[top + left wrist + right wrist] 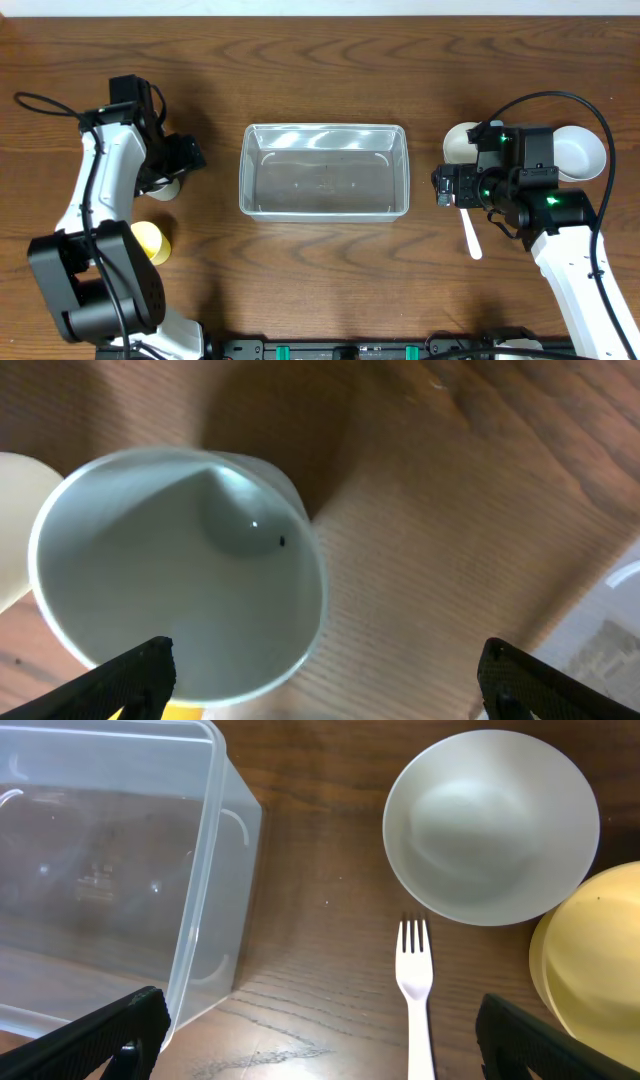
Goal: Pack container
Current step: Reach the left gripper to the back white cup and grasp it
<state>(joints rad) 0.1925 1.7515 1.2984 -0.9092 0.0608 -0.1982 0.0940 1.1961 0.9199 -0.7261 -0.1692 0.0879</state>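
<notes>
The clear rectangular container (pixel 323 170) stands empty at the table's middle; its right end shows in the right wrist view (pixel 110 870). My left gripper (pixel 188 157) is open and empty, left of the container. In the left wrist view it (pixel 325 682) hovers over a white cup (pixel 180 570), its left finger over the cup's rim. My right gripper (pixel 441 187) is open and empty, just right of the container. In the right wrist view it (pixel 320 1040) spreads above bare wood, with a white plastic fork (pixel 415 990) between the fingers below.
A white bowl (pixel 490 825) and a yellow bowl (pixel 590 960) sit right of the container. A white bowl (pixel 582 152) lies at the far right. The fork (pixel 470 235) lies by the right arm. A yellow cup (pixel 150 240) stands front left.
</notes>
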